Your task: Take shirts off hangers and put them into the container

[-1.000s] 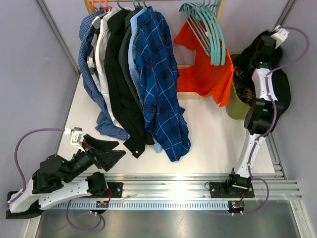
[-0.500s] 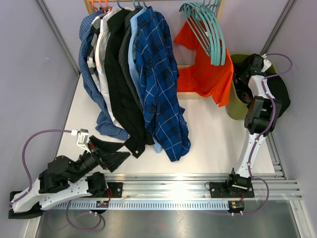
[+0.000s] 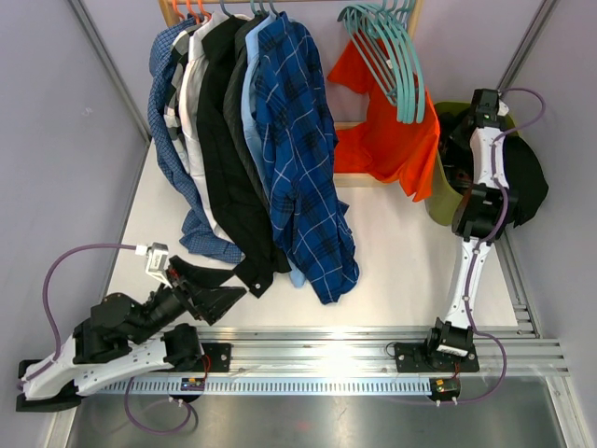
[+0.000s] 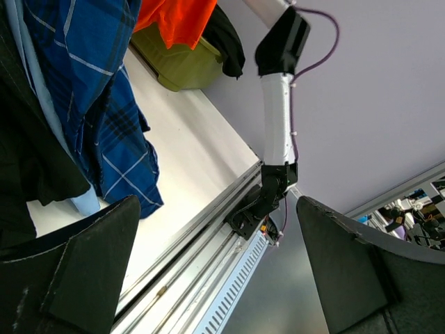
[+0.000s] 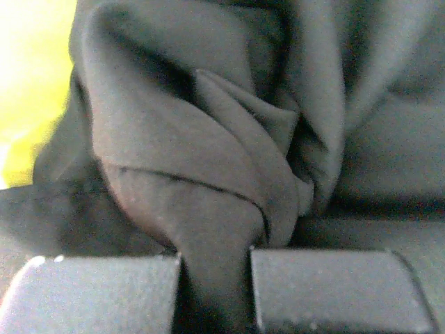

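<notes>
The right hand (image 5: 212, 296) is clamped on a fold of black shirt (image 5: 208, 139) in the tub (image 3: 446, 210). The left hand (image 3: 201, 285), well left of the tub, gapes wide and empty. More shirts (image 3: 270, 140) hang left of it.

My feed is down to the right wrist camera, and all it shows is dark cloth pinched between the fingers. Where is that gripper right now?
Observer: The right gripper is down over the olive-green container, at the far right of the top view. The dark shirt spills over the tub's right side.
Operator: Is the left arm carrying anything?
Observer: No. The left gripper is wide open and empty, raised near its own base.
Operator: What hangs on the rail?
Observer: Several shirts hang bunched at the left, with the blue check shirt in front. To their right hang empty teal hangers and an orange garment.
</notes>
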`<act>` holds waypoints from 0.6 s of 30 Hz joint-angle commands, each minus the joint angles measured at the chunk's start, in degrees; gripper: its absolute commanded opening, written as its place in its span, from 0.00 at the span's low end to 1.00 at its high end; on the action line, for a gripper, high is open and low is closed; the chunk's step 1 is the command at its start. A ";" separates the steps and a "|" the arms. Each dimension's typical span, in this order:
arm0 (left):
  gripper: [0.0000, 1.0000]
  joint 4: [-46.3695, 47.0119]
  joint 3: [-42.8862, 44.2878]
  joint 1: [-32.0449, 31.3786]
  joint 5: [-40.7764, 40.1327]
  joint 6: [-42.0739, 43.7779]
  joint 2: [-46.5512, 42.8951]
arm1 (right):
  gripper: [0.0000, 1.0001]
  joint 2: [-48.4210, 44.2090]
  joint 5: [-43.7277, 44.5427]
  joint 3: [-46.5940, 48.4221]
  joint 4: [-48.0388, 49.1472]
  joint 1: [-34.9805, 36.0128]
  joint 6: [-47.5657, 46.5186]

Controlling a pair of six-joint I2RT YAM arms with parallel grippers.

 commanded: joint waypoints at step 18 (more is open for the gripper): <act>0.99 -3.13 6.19 -0.02 0.09 2.53 -6.86 | 0.99 -12.98 -10.69 -2.68 -1.98 0.65 -1.05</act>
